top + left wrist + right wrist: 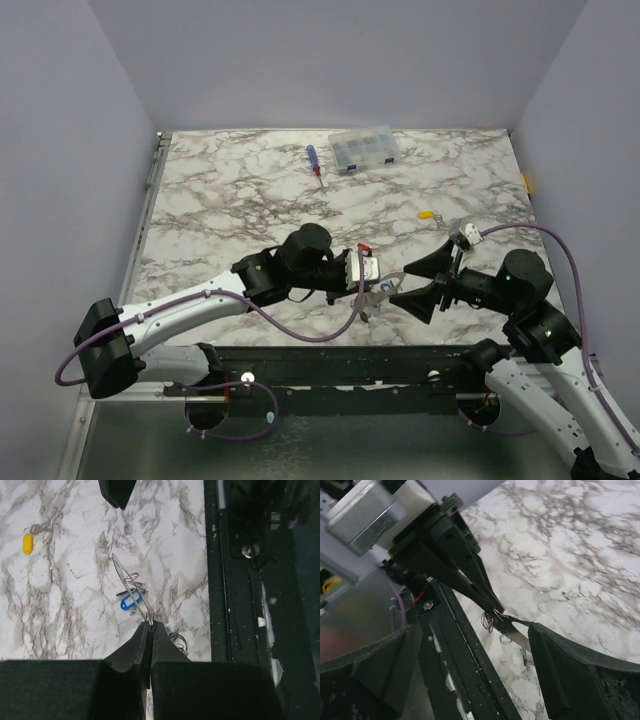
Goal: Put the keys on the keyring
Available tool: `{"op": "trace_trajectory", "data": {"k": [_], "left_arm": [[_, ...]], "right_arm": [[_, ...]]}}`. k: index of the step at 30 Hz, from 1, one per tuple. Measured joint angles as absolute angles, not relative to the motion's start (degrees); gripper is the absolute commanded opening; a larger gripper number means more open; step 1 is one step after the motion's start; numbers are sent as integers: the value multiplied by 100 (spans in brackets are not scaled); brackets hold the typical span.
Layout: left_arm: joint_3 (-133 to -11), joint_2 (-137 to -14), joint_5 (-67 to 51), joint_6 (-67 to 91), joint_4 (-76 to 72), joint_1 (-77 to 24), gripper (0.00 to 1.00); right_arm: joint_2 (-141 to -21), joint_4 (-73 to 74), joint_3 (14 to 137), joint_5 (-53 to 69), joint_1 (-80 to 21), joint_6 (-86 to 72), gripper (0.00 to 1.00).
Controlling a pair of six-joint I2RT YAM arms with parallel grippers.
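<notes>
My left claw (151, 624) is clamped fully shut, and between its tips it pinches the keyring (512, 630), a thin grey metal hoop that I see almost edge-on. The hoop sticks out from the tips, held up over the near edge of the marble surface (230, 190), close to the black rail the arms are bolted to. A blue key (131, 601) sits right against the hoop among some small wire loops. I cannot tell whether it is threaded on or only lying beside it.

My right claw (403, 283) faces the left one with its fingers spread as wide as they go and grips nothing. The free end of the hoop lies between them.

A yellow key (428, 214) lies flat on the surface, well apart from the hoop. Near the far edge are a screwdriver (314, 165) and a clear plastic box (365, 148).
</notes>
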State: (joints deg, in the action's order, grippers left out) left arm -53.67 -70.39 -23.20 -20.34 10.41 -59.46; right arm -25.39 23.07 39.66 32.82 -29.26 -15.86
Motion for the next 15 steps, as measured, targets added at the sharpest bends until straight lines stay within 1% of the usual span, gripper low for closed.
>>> {"op": "trace_trajectory", "data": {"k": [4, 8, 15], "left_arm": [[-5367, -6873, -3024, -1717, 832, -5815, 0], [-5363, -6681, -3529, -1472, 556, -5780, 0], [-5269, -6490, -4213, -1046, -60, -5756, 0]], "right_arm": [[-2781, 2257, 4219, 4180, -2926, -1223, 98], [-2735, 2204, 4357, 4827, -2926, -773, 98], [-2427, 2060, 4303, 5223, -2926, 38, 98]]}}
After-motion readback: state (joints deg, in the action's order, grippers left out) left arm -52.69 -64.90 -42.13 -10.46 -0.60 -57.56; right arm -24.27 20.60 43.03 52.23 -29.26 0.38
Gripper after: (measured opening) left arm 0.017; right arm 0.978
